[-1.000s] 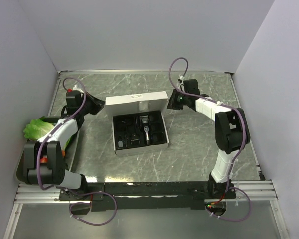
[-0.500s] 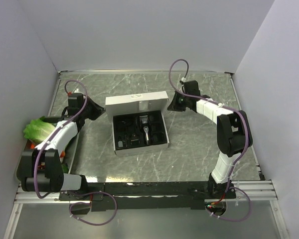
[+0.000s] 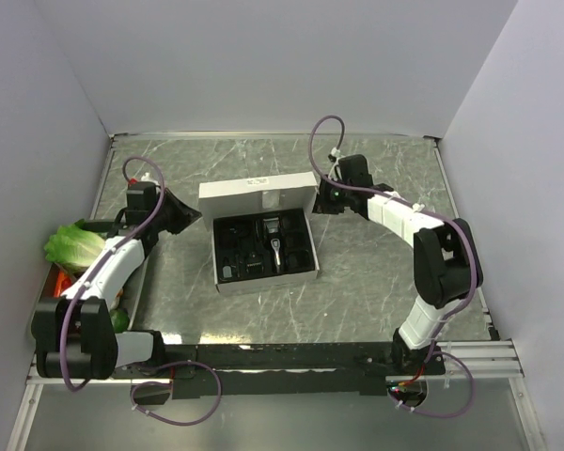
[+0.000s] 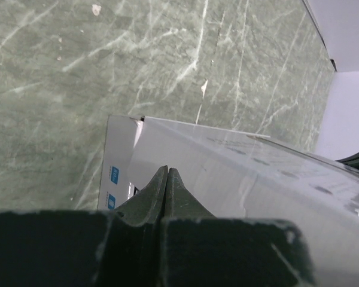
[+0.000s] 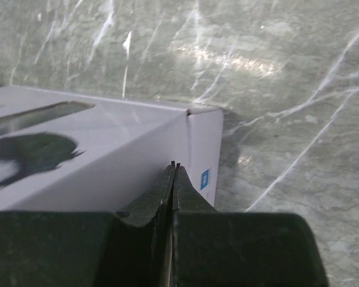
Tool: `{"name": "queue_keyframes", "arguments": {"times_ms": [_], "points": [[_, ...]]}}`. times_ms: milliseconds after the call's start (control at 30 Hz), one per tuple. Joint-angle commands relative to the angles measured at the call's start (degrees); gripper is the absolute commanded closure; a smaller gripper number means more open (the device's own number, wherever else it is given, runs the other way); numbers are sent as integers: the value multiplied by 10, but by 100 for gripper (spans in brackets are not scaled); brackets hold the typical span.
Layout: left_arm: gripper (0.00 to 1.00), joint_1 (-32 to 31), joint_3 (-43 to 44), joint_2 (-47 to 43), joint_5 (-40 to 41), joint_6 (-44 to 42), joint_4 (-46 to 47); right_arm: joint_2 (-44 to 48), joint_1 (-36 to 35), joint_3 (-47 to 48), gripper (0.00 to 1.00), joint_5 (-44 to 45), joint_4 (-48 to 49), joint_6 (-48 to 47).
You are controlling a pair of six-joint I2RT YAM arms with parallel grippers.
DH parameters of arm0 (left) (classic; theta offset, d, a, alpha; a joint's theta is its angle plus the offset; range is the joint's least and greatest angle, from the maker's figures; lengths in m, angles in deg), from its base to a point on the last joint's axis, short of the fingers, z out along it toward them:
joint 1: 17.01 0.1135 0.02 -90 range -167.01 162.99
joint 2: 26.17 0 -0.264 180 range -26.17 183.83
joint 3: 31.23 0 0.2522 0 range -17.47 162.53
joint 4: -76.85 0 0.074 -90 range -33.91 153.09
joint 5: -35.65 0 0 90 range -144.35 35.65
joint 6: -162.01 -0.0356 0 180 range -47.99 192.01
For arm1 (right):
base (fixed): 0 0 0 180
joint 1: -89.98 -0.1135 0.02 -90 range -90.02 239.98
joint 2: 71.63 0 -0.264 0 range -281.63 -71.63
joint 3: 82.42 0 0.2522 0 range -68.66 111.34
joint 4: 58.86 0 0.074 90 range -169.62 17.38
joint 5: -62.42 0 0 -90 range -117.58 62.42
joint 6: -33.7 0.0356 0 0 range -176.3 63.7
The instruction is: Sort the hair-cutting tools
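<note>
moved in toward box (image 3: pixel 258 195): left fingers (image 4: pixel 151 197), right fingers (image 5: pixel 165 197) | both pressed together, holding nothing

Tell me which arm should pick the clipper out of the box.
Right, probably: the shut right claw sits nearer the clipper, which lies right of centre in the box.

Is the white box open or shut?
Open. The white box has its lid flipped back, and you can see the hair clipper lying in the black insert inside.
</note>
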Motion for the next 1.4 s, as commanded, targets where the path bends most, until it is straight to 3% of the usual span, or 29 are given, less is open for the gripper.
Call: {"name": "queue_keyframes", "arguments": {"times_ms": [0,533,1133,1367], "points": [[99,-2,-6,-26,-27,-14,-3,43,-10,-9,100,6,7,-14],[99,-20,-40,-4,-59,12,56,65,-25,-29,100,14,6,-15],[99,-36,-80,-31,-9,0,49,71,-33,-75,100,25,26,-17],[99,-36,-129,-67,3,-3,45,109,-44,-114,100,76,23,-13]]}}
